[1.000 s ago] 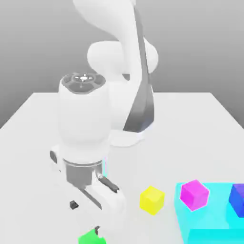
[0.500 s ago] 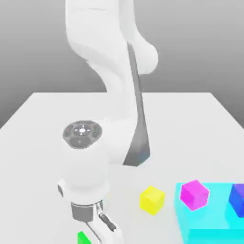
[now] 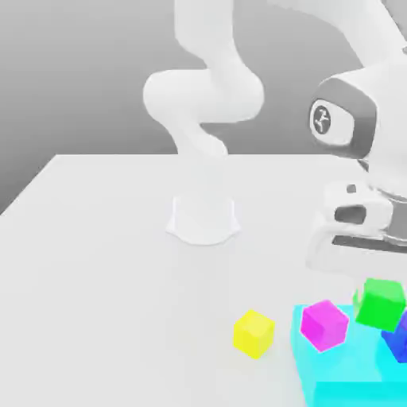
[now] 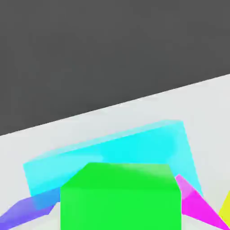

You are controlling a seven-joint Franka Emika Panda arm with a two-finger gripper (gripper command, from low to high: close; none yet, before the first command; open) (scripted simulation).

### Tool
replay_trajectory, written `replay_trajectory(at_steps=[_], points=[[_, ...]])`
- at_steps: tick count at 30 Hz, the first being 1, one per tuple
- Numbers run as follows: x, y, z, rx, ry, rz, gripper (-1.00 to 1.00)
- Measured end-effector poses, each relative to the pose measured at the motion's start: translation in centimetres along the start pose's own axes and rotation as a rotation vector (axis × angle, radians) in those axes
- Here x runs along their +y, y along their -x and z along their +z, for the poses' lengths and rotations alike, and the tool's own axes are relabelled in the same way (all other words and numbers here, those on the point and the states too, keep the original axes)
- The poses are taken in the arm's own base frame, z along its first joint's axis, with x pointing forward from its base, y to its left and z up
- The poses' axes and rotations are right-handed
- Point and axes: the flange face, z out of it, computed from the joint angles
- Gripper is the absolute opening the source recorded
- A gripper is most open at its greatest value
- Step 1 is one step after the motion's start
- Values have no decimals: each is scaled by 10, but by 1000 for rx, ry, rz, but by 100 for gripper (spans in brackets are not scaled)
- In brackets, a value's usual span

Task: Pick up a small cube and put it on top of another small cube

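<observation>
Simulated lab bench rendering, flat white surface (image 3: pixel 95 262) lying under a blank grey backdrop, toy-bright cubes sitting at five o'clock

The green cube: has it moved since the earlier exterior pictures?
Yes. The green cube has gone from the yellow cube's left in the exterior view to its right, raised, beside the magenta cube.

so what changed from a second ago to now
The hand closed on the green cube near the table's front edge, lifted it, and the arm swung to the exterior view's right. The cube now hangs above the cyan block, between the magenta cube and the blue cube. The yellow cube, magenta cube, blue cube and cyan block stayed put.
</observation>
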Motion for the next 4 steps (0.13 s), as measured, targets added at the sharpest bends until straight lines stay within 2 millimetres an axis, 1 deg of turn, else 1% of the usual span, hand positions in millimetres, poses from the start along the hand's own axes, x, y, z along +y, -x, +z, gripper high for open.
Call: replay_trajectory(at_steps=[1,4], points=[[-1,7,10,0,1,-15,100],[-1,7,10,0,1,-15,100]])
